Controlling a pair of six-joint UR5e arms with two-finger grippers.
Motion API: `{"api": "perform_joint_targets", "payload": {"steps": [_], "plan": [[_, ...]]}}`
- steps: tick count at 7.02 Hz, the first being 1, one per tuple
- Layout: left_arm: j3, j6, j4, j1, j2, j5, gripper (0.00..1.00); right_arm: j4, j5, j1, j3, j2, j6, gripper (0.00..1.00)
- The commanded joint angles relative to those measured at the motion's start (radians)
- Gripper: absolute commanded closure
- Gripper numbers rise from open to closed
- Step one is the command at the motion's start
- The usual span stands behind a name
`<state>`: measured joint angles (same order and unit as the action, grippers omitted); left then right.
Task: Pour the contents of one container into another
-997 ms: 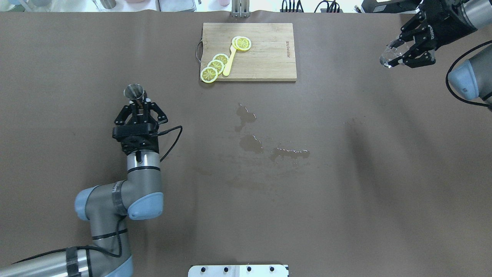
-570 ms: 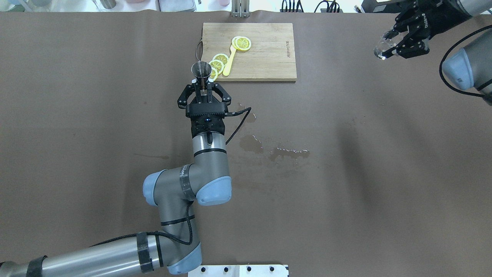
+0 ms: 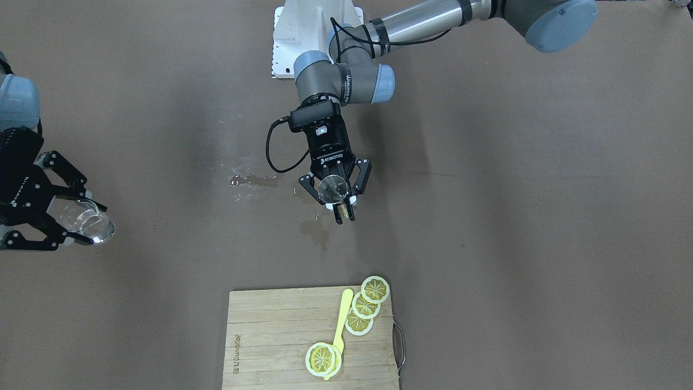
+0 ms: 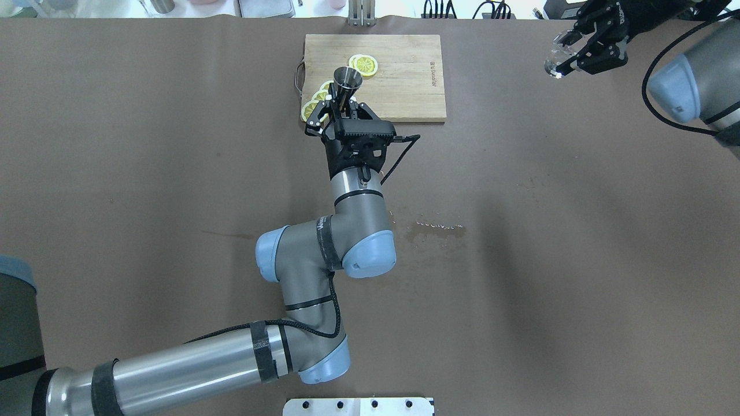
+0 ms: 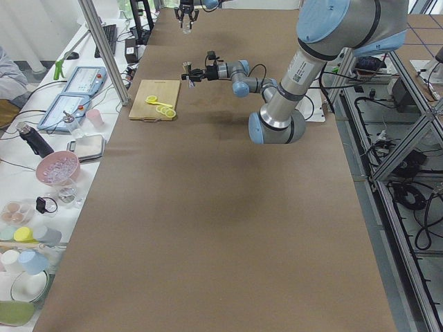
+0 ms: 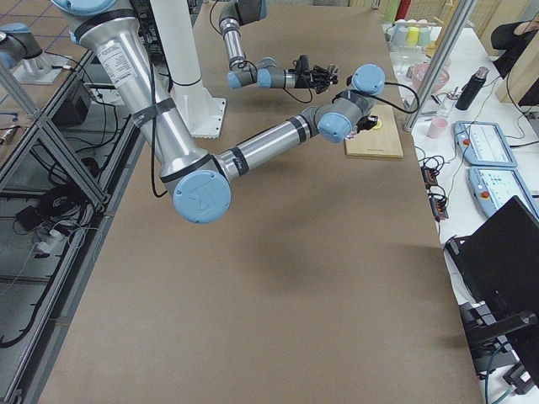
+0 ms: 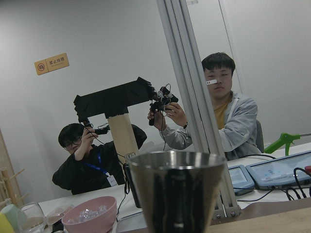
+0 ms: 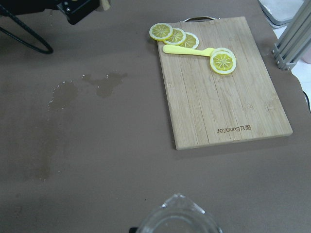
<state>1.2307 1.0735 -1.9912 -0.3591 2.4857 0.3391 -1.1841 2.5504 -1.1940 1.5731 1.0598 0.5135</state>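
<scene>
On the left arm (image 3: pixel 346 86) there is lettering near the wrist, too small to read. Beyond it, wet patches (image 4: pixel 433 228) lie on the brown tabletop (image 4: pixel 115 144). The left hand (image 3: pixel 341 208) carries the white word "ROBOTIQ" on its black body. Its fingers are closed on the waist of the jigger (image 4: pixel 346 81), which it holds upright and raised off the tabletop. From overhead the jigger overlaps the board's near left corner, but the front view shows it short of the board (image 3: pixel 270 325), over a wet patch. From the left wrist only the jigger's upper cone shows; its waist and the fingers are cut off below. Past it, an orange wall sign (image 7: pixel 51 63) bears a prohibition symbol and characters I cannot read.

The board is printed "joyoung" with two further characters. Lemon slices (image 3: pixel 374 288) and a yellow utensil (image 3: pixel 341 319) lie on it; from overhead the left hand covers some of them.

At the far right corner, the right hand (image 4: pixel 565 53) grips the cup (image 3: pixel 86 221), roughly upright in the air. The hand's lettering is partly cut off. I cannot tell what the cup contains. From the right wrist only the cup's rim shows.
</scene>
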Motion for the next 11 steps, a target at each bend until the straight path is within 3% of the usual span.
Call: {"api": "perform_joint_targets", "payload": {"steps": [1,5,7,11], "plan": [[0.025,-0.207,-0.006,-0.026,0.058,0.102,1.00,-0.063,-0.054,0.051,0.013,-0.069,-0.050,1.00],[-0.002,-0.244,-0.202,-0.029,-0.007,0.133,1.00,-0.180,-0.093,0.086,0.027,-0.136,-0.053,1.00],[-0.002,-0.245,-0.215,-0.029,-0.019,0.133,1.00,-0.297,-0.117,0.125,0.025,-0.231,-0.052,1.00],[0.004,-0.245,-0.218,-0.029,-0.036,0.133,1.00,-0.414,-0.243,0.223,0.010,-0.345,-0.026,1.00]]}}
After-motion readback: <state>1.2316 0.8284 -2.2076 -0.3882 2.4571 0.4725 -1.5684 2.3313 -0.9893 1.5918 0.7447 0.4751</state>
